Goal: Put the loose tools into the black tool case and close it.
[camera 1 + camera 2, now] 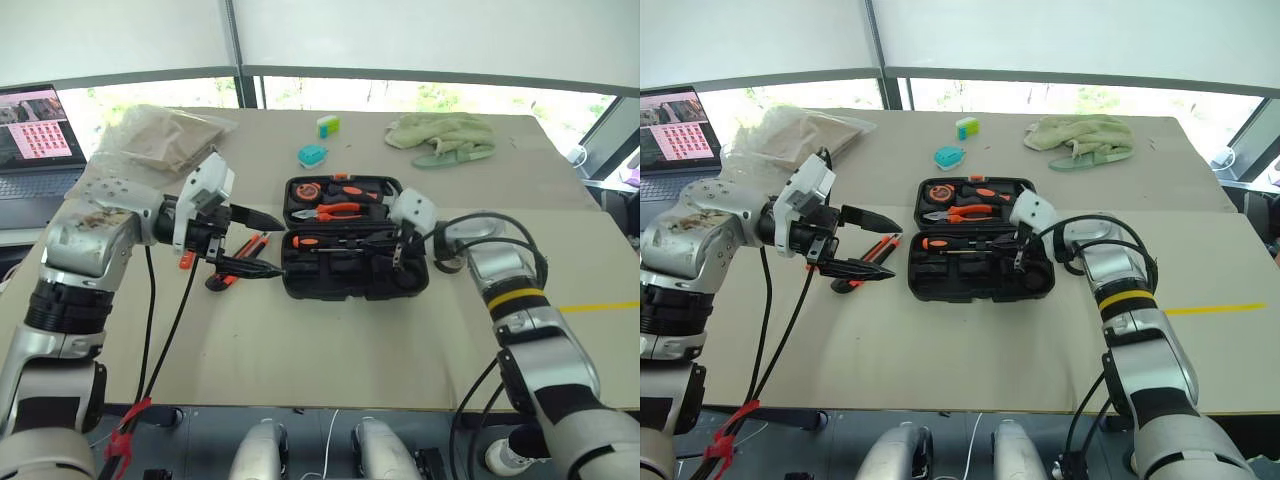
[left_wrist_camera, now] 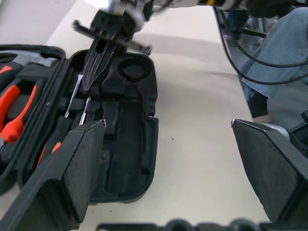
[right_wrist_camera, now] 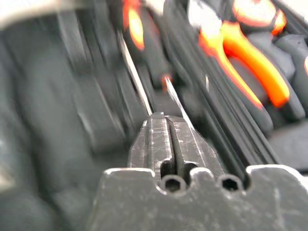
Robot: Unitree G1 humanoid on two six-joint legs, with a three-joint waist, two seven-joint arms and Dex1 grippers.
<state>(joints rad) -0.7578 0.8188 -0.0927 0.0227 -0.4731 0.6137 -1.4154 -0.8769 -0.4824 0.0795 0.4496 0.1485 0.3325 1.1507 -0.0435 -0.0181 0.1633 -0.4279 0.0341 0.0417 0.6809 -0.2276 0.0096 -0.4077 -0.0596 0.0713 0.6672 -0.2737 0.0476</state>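
The black tool case (image 1: 300, 283) lies open in the middle of the table. Its lid half holds orange pliers (image 1: 336, 211), and an orange-and-black screwdriver (image 1: 330, 241) lies in a slot of the near half. My right gripper (image 1: 398, 256) hangs over the case's right end, pointing down into it. Its fingers (image 3: 161, 139) are almost together with nothing between them, just above two thin screwdriver shafts (image 2: 73, 96). My left gripper (image 1: 281, 245) hovers wide open at the case's left edge. Below it, more loose tools (image 1: 247, 248) with orange and black handles lie on the table, partly hidden.
A laptop (image 1: 35, 140) and a clear plastic bag (image 1: 160, 135) sit at the back left. A teal object (image 1: 312, 154), a small green one (image 1: 327, 125) and a green cloth (image 1: 440, 135) lie behind the case. A person's leg in jeans (image 2: 274, 48) is at the table's near edge, toward the right.
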